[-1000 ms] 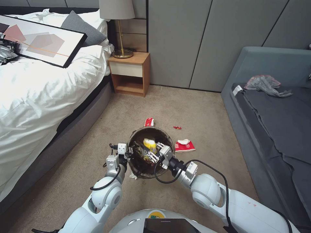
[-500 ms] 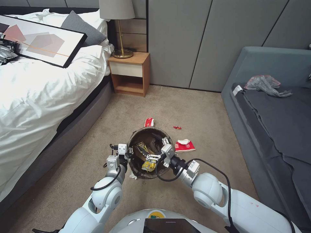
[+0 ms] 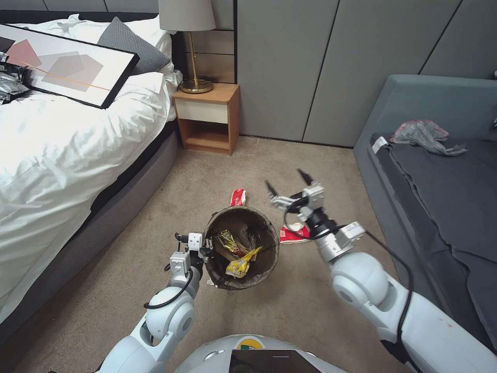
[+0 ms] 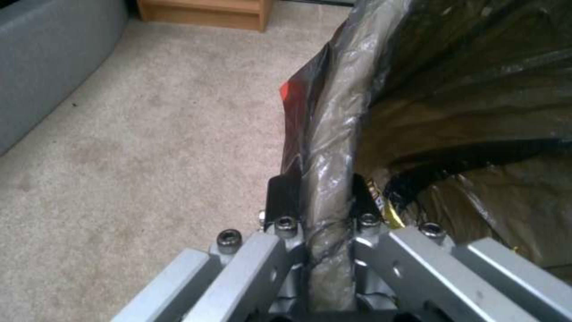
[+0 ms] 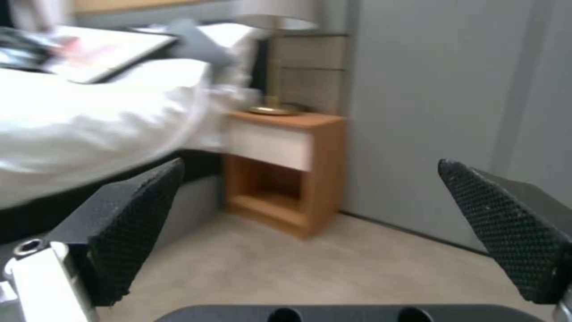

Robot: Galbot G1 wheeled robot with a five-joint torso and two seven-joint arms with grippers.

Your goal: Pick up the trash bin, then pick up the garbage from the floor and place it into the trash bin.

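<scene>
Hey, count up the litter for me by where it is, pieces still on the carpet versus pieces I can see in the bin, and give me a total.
Red-and-white litter on the carpet: 2, a wrapper beyond the trash bin and a cup beside it.
White tissue on the carpet: 1.
Yellow wrappers visible in the bin: 2.
Small red scrap on the carpet: 1.
Total: 6.

Bedroom floor, w/ the trash bin (image 3: 242, 247) as centre: a snack wrapper (image 3: 242, 262) lies in it. The left gripper (image 3: 206, 250) clamps its left rim; the right gripper (image 3: 288, 185) hangs spread, above and right of the bin. A wrapper (image 3: 237, 196) lies just behind the bin, a noodle cup (image 3: 294, 234) right of it. Bed (image 3: 57, 134) left, nightstand (image 3: 207, 116) behind, sofa (image 3: 440, 181) right.
</scene>
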